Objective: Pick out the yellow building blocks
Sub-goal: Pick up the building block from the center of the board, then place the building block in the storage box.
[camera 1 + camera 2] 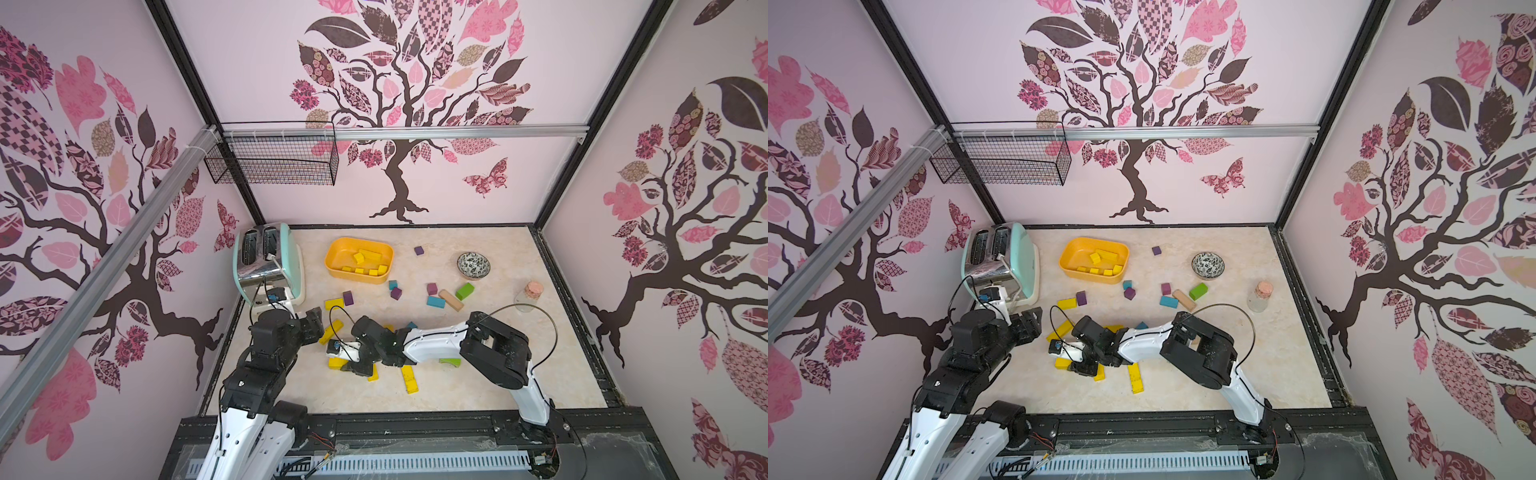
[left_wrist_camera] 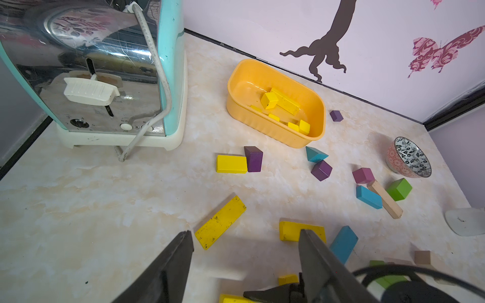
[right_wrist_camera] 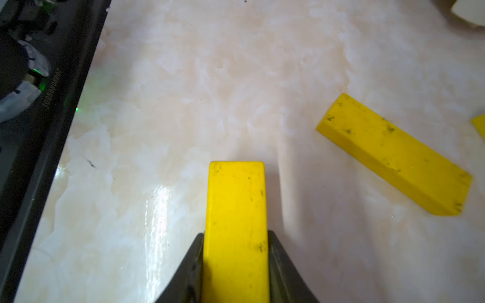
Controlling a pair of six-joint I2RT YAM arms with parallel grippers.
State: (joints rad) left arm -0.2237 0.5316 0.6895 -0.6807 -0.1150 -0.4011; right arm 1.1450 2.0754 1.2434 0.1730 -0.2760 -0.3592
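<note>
My right gripper point(image 3: 236, 234) is shut on one end of a yellow bar point(image 3: 236, 210), which juts out ahead of the jaws just above the tabletop. In both top views this gripper point(image 1: 350, 366) sits at the front middle of the table, over a cluster of yellow building blocks. Loose yellow bars lie beside it point(image 1: 330, 332), point(image 1: 409, 379), and a shorter one point(image 1: 333, 304) is farther back. Several more yellow blocks point(image 1: 365, 258) lie in the orange-yellow tub point(image 1: 332, 266). My left gripper point(image 2: 246, 236) is open and empty, hovering left of the cluster point(image 1: 316, 322).
A teal toaster point(image 1: 266, 266) stands at the back left, close to my left arm. A patterned bowl point(image 1: 473, 264) and a corked glass jar point(image 1: 527, 297) are on the right. Purple, teal, green and tan blocks point(image 1: 451, 300) are scattered mid-table. A wire basket point(image 1: 274, 160) hangs on the wall.
</note>
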